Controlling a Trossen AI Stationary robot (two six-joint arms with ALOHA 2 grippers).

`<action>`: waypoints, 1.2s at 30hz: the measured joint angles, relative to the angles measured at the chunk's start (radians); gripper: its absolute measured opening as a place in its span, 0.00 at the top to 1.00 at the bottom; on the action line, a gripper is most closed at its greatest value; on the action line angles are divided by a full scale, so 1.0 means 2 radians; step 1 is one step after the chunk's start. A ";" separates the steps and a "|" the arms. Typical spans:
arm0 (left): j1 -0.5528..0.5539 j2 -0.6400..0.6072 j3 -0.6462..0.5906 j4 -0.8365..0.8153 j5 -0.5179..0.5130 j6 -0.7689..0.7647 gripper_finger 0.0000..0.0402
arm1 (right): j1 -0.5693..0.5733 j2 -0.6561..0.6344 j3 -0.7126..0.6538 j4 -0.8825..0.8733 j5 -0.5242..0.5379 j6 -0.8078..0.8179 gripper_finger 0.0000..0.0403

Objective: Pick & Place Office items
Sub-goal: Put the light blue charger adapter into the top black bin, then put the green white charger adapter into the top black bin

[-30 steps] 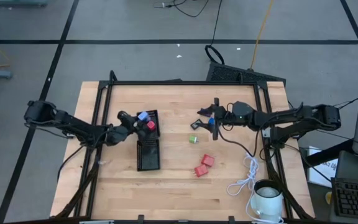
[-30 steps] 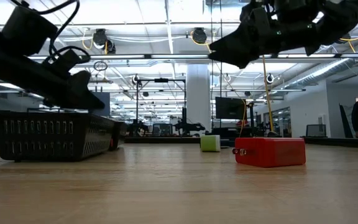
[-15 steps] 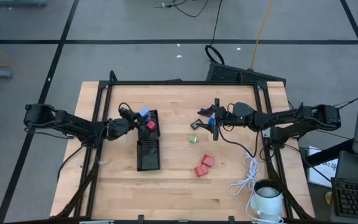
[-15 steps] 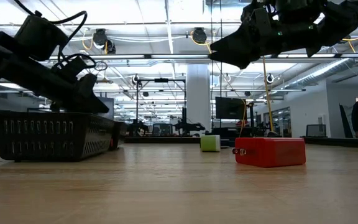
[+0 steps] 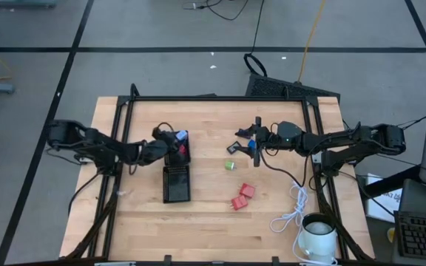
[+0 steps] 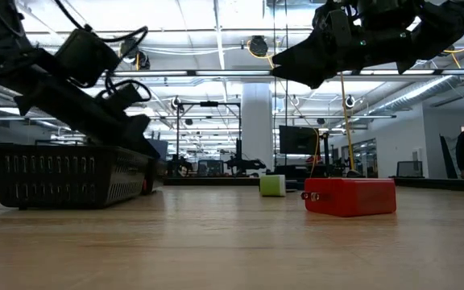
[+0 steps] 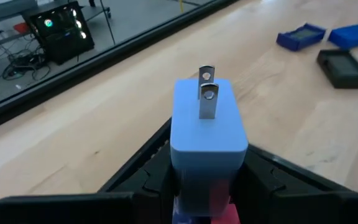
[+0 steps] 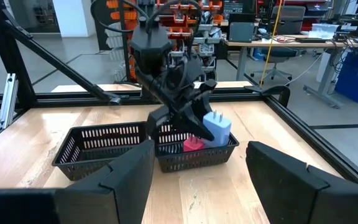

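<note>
Wooden bench (image 5: 213, 222) in open workshop | left end effector (image 5: 174, 140) clamped on pale blue plastic plug block (image 7: 205, 121), over far compartment of black mesh tray (image 5: 176, 181) | step: placing | next: lower, release | right end effector (image 5: 251, 144) wide, empty, waiting far right

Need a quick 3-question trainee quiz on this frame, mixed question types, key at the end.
1. True or false: the left gripper holds a blue plug adapter.
2. Where is that adapter? A) on the bare table by the white mug B) over the far compartment of the black tray C) under the right gripper
3. Fill in: the right gripper's jaws are ___, with nothing between them.

Key: 1 true; 2 B, it hangs over the compartment that already holds a red piece; 3 open, hovering above the blue and black pieces on the table's right half.
</note>
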 joint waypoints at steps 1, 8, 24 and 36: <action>0.001 0.008 0.005 0.000 0.000 0.000 0.72 | 0.000 0.000 0.000 0.000 0.000 0.000 0.40; 0.004 0.032 0.023 0.001 0.000 -0.003 0.72 | 0.000 0.000 0.000 0.000 0.000 0.001 0.40; 0.004 0.032 0.024 0.001 0.000 -0.009 0.17 | 0.000 0.000 0.000 -0.004 0.000 0.002 0.40; 0.002 -0.078 0.024 0.002 -0.010 0.015 0.14 | 0.000 0.000 0.000 -0.054 0.007 0.002 0.40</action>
